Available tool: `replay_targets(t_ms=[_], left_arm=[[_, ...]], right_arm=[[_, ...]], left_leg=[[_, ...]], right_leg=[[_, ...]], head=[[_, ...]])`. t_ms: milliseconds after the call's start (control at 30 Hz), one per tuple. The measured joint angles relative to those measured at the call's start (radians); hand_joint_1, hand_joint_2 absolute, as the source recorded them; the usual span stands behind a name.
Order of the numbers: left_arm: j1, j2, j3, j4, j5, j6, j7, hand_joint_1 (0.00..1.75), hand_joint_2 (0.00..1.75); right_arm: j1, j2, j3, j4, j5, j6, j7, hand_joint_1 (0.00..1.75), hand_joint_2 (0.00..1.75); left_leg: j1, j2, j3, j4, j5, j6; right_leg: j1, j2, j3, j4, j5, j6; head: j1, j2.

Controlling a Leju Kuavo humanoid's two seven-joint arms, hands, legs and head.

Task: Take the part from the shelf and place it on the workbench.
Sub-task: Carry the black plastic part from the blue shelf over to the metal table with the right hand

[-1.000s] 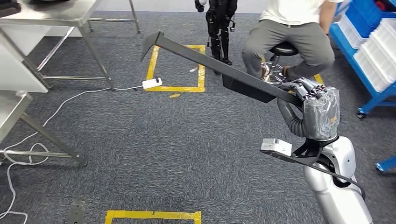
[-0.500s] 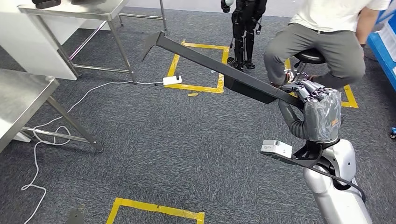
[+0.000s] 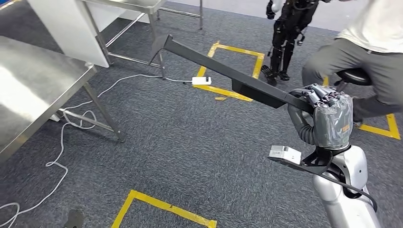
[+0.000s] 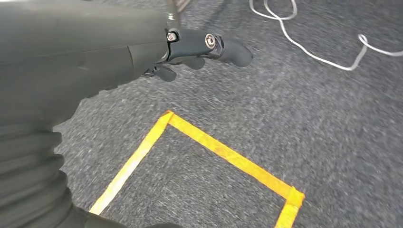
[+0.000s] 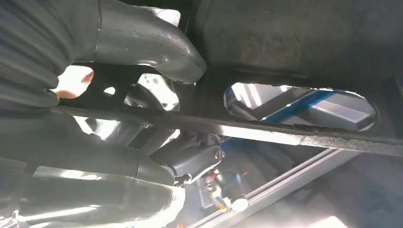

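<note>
The right hand (image 3: 319, 95) grips the part (image 3: 228, 76) by one end, carrying it clear of the floor. The workbench (image 3: 38, 90) lies beyond the part's far tip. The left hand (image 4: 190, 47) holds nothing, fingers apart.

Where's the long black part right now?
In the head view the long black part is held in the right hand, on the right, reaching up-left over the carpet and the yellow tape square toward the steel workbench.
</note>
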Motion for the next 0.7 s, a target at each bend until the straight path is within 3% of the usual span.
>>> replay_targets(t_ms=[67, 133, 200, 267, 333, 400, 433, 467, 500, 533, 600, 633, 700], left_arm=[[0.000, 0.001, 0.000, 0.000, 0.001, 0.000, -0.001, 0.00, 1.75], [0.002, 0.005, 0.001, 0.000, 0.002, 0.000, -0.002, 0.00, 1.75], [0.007, 0.008, 0.002, 0.000, 0.002, 0.000, -0.003, 0.00, 1.75], [0.010, 0.009, 0.002, 0.000, 0.002, 0.000, -0.003, 0.00, 1.75], [0.009, 0.009, 0.002, 0.000, 0.002, 0.000, -0.003, 0.00, 1.75], [0.009, 0.009, 0.002, 0.000, 0.002, 0.001, -0.002, 0.00, 1.75], [0.010, 0.009, 0.002, 0.000, 0.002, 0.001, -0.001, 0.00, 1.75], [0.011, 0.009, 0.003, 0.000, 0.002, 0.001, 0.000, 0.00, 1.75], [0.012, 0.010, 0.003, 0.000, 0.002, 0.001, 0.001, 0.00, 1.75], [0.012, 0.011, 0.004, 0.000, 0.002, 0.001, 0.001, 0.00, 1.75], [0.010, 0.015, 0.004, 0.000, 0.002, 0.001, 0.001, 0.00, 1.75], [0.008, 0.017, 0.004, 0.000, 0.002, 0.002, 0.000, 0.00, 1.75], [0.007, 0.019, 0.005, -0.001, 0.002, 0.002, -0.001, 0.00, 1.75]], right_arm=[[-0.005, 0.001, 0.001, 0.001, 0.000, 0.004, 0.000, 1.75, 1.75], [-0.009, 0.002, 0.003, 0.002, 0.000, 0.006, 0.000, 1.75, 1.75], [-0.014, 0.004, 0.006, 0.003, 0.001, 0.007, 0.000, 1.75, 1.75], [-0.020, 0.006, 0.008, 0.003, 0.002, 0.007, 0.000, 1.75, 1.75], [-0.024, 0.008, 0.008, 0.003, 0.001, 0.007, 0.000, 1.75, 1.75], [-0.023, 0.008, 0.010, 0.004, -0.001, 0.008, 0.000, 1.75, 1.75], [-0.023, 0.009, 0.011, 0.005, -0.002, 0.008, 0.000, 1.75, 1.75], [-0.023, 0.009, 0.012, 0.005, -0.003, 0.008, -0.001, 1.75, 1.75], [-0.023, 0.009, 0.013, 0.006, -0.004, 0.009, -0.001, 1.75, 1.75], [-0.024, 0.009, 0.014, 0.006, -0.005, 0.009, -0.002, 1.75, 1.75], [-0.026, 0.009, 0.014, 0.007, -0.006, 0.009, -0.005, 1.75, 1.75], [-0.026, 0.009, 0.015, 0.007, -0.007, 0.009, -0.006, 1.75, 1.75], [-0.027, 0.009, 0.016, 0.009, -0.008, 0.009, -0.008, 1.75, 1.75]], left_leg=[[0.003, -0.028, -0.001, 0.006, -0.004, -0.013], [0.003, -0.048, -0.009, 0.010, -0.004, -0.028], [0.006, -0.061, -0.017, 0.011, -0.001, -0.038], [0.007, -0.022, -0.029, 0.036, -0.017, -0.045], [0.005, 0.042, -0.076, 0.138, -0.074, -0.051], [0.006, 0.065, -0.144, 0.274, -0.133, -0.052], [0.006, 0.066, -0.163, 0.310, -0.141, -0.050], [0.005, 0.067, -0.162, 0.308, -0.130, -0.045], [0.002, 0.070, -0.141, 0.267, -0.104, -0.038], [-0.005, 0.085, -0.100, 0.194, -0.070, -0.027], [-0.022, 0.132, -0.031, 0.070, -0.031, -0.005], [-0.029, 0.149, -0.015, 0.037, -0.025, 0.004], [-0.035, 0.139, -0.014, 0.023, -0.025, 0.012]], right_leg=[[-0.012, 0.029, 0.065, -0.147, 0.063, 0.021], [-0.014, 0.047, 0.094, -0.210, 0.086, 0.015], [-0.010, 0.031, 0.094, -0.210, 0.089, -0.002], [-0.009, 0.014, 0.096, -0.211, 0.091, -0.016], [-0.003, -0.006, 0.098, -0.212, 0.089, -0.031], [0.007, -0.029, 0.098, -0.212, 0.087, -0.040], [0.011, -0.040, 0.098, -0.212, 0.085, -0.041], [0.014, -0.051, 0.099, -0.212, 0.084, -0.043], [0.018, -0.063, 0.101, -0.212, 0.083, -0.045], [0.020, -0.074, 0.103, -0.212, 0.081, -0.047], [0.026, -0.095, 0.108, -0.213, 0.078, -0.047], [0.028, -0.105, 0.109, -0.214, 0.076, -0.046], [0.029, -0.127, 0.112, -0.219, 0.076, -0.041]], head=[[0.002, 0.000], [0.002, 0.000], [0.000, 0.000], [-0.004, 0.000], [-0.009, 0.000], [-0.011, 0.000], [-0.011, 0.000], [-0.011, 0.000], [-0.011, 0.000], [-0.011, 0.000], [-0.010, 0.000], [-0.010, 0.000], [-0.010, 0.000]])
